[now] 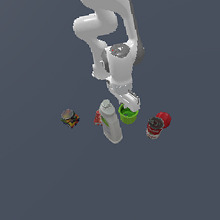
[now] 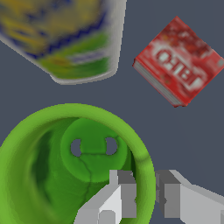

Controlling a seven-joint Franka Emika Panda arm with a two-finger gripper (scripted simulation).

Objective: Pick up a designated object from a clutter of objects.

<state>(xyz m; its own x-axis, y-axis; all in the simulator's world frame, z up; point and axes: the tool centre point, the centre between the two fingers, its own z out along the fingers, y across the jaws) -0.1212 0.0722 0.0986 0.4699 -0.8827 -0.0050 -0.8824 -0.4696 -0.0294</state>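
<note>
Claw [image 2: 145,194] spread, astride rim of green cup [image 2: 48,175]: one finger inside, other outside. Cup upright on tabletop [image 1: 45,194], under claw. White bottle [image 2: 65,39] & red box [image 2: 179,61] just beyond cup.

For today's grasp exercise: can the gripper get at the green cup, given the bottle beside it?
Probably yes: the gripper already straddles the green cup's rim, and the bottle stands clear of it.

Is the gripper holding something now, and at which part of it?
The fingers straddle the green cup's rim, one inside and one outside. Whether they already clamp it cannot be told.
</note>
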